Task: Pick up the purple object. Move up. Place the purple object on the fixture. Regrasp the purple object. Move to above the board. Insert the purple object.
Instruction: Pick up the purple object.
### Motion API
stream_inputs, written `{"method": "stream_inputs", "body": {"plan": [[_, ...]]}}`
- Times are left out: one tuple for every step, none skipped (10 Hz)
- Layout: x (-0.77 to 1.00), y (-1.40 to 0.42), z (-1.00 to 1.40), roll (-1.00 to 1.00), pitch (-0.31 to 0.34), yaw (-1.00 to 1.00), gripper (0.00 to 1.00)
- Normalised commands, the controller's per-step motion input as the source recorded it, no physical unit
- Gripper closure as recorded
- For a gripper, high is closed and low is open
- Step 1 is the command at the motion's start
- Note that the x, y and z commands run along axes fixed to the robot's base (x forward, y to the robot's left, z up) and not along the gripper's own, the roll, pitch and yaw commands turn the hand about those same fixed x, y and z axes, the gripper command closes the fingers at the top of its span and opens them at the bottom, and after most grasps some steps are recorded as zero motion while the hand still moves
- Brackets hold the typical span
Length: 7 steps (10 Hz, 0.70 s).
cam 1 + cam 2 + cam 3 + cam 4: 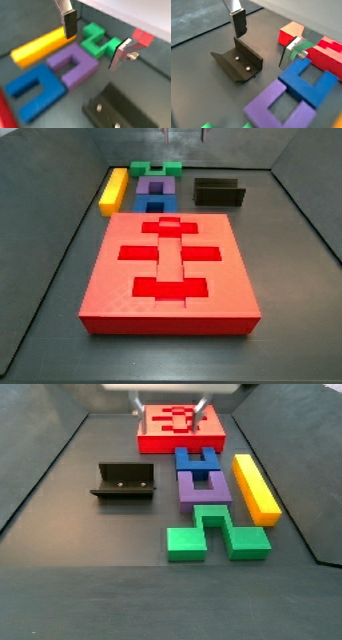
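On the bench, the purple block (72, 66) lies untouched, wedged between the green block (98, 41) and blue block (37, 91). Above, the gripper (93, 40) hangs wide open and empty; an off-centre descent risks striking either neighbour.

A dark grey matte floor (287, 318) fills the work area, bounded by low dark sloped side walls (40, 474). The gripper (171, 410) hangs open above the far end.
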Motion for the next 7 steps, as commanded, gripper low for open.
{"method": "stream_inputs", "body": {"plan": [[0.12,-0.59,-1.0,0.09,-0.044,0.37,0.0],[0.11,-0.33,-0.9,0.21,0.0,0.15,0.0],[0.06,-0.14,-0.75,0.28,0.013,0.0,0.0],[0.0,0.0,-0.57,0.26,0.131,-0.12,0.0],[-0.17,0.07,-0.52,0.2,0.159,-0.23,0.0],[-0.22,0.01,-0.57,0.17,0.143,-0.21,0.0],[-0.22,0.0,-0.59,0.1,0.089,-0.13,0.0]]}}
